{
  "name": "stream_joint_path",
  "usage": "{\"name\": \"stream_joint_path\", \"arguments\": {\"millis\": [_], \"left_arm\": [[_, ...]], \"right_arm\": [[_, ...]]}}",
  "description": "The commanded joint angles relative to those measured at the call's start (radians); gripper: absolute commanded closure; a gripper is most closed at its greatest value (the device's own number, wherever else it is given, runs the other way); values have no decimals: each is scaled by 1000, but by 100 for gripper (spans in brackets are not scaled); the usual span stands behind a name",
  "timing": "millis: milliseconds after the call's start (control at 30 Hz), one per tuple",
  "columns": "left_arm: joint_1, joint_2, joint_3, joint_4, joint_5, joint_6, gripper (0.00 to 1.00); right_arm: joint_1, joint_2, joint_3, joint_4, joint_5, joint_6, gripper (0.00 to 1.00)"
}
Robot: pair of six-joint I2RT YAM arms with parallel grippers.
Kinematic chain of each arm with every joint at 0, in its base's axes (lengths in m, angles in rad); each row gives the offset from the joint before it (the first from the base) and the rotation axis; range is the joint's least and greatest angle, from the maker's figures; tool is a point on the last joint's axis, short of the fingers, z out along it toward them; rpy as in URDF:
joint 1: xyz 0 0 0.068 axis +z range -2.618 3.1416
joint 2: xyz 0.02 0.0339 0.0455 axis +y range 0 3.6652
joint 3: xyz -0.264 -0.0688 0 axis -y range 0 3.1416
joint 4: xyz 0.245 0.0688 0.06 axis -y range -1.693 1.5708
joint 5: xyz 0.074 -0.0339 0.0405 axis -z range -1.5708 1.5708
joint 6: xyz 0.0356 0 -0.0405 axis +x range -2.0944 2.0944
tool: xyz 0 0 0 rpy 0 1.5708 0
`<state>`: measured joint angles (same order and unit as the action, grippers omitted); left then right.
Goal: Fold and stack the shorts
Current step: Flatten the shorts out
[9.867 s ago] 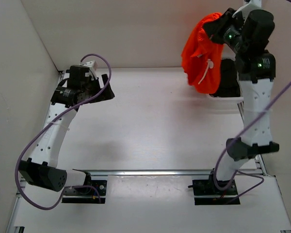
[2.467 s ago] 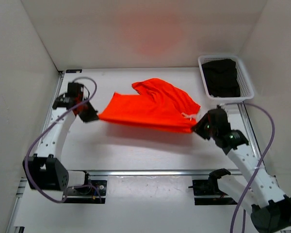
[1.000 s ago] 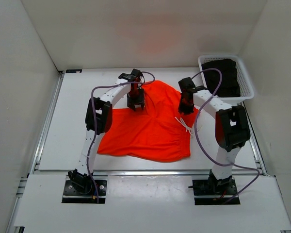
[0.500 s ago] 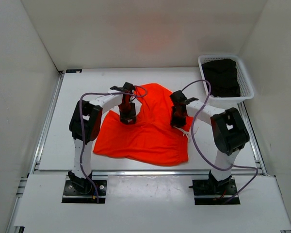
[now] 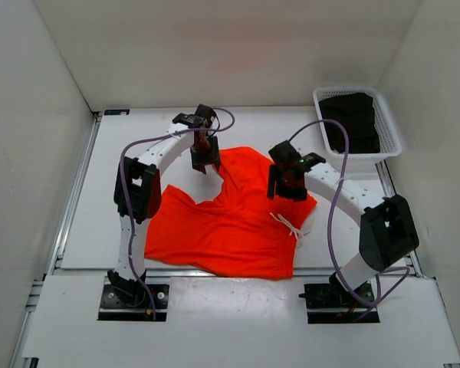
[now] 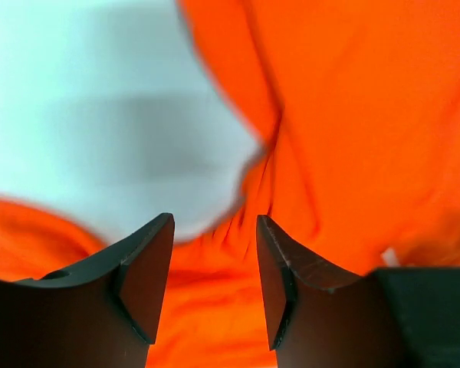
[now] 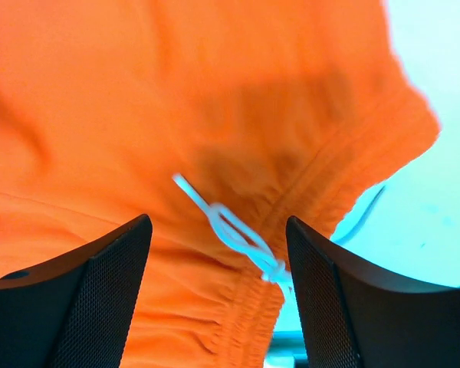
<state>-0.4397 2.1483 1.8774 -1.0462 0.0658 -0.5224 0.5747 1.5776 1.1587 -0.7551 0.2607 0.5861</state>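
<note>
While the shorts (image 5: 230, 222) lay spread on the tabletop (image 5: 100, 199) toward its near edge, the left gripper (image 6: 213, 226) and right gripper (image 7: 218, 221) hung released above them; the left wrist view was blurred.

Bare white desk (image 5: 107, 169) lies open along the left and upper centre. A white mesh plastic basket (image 5: 389, 126) of dark clothing blocks the upper right. Bright neon-orange fabric shorts (image 5: 230, 226) cover the middle.
</note>
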Motion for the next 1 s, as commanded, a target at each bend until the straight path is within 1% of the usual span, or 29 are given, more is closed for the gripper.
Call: {"name": "stream_joint_path", "arguments": {"millis": [0, 33, 67, 100, 133, 200, 267, 333, 400, 433, 500, 600, 667, 700, 767, 800, 833, 900, 933, 967], "left_arm": [[56, 105, 142, -44, 6, -16, 42], [65, 126, 166, -44, 23, -16, 42], [74, 166, 187, -44, 61, -28, 37], [84, 186, 227, -44, 77, -28, 34], [97, 206, 248, -34, 95, -40, 33], [107, 261, 291, -34, 120, -50, 31], [107, 292, 350, -34, 132, -50, 31], [107, 326, 388, -34, 143, -50, 31], [107, 349, 397, -34, 143, -50, 35], [107, 349, 407, -25, 143, -59, 42], [107, 375, 416, -25, 156, -59, 49], [107, 389, 437, -15, 213, -59, 72], [107, 412, 448, -15, 213, -59, 83], [107, 412, 459, -15, 224, -59, 90], [107, 412, 468, -15, 224, -59, 90], [107, 412, 468, -15, 224, -48, 90], [119, 412, 468, -15, 224, -48, 90], [133, 386, 468, -15, 191, -48, 90], [133, 349, 468, -15, 177, -39, 90], [159, 325, 468, -15, 160, -28, 90]], "right_arm": [[-48, -33, 88, -41, 98, -32, 26], [-65, -18, 113, -41, 98, -46, 26], [-102, -1, 122, -41, 98, -46, 26], [-122, 10, 131, -41, 98, -60, 26], [-143, 19, 131, -29, 98, -60, 26], [-214, 38, 144, -18, 49, -87, 23], [-277, 61, 144, 5, 23, -110, 20], [-320, 61, 115, 35, -30, -129, 20], [-371, 71, 87, 56, -95, -138, 19], [-392, 84, 63, 84, -127, -156, 19], [-401, 97, 41, 96, -176, -180, 19], [-401, 139, 12, 129, -222, -192, 19], [-401, 179, 3, 154, -222, -192, 20], [-401, 202, -10, 163, -232, -192, 22], [-401, 222, -10, 172, -244, -192, 29], [-401, 234, -22, 186, -244, -192, 36], [-401, 234, -22, 186, -254, -192, 55], [-401, 234, -31, 186, -255, -192, 80], [-401, 234, -31, 186, -255, -192, 91], [-401, 222, -31, 186, -226, -183, 100]]}}
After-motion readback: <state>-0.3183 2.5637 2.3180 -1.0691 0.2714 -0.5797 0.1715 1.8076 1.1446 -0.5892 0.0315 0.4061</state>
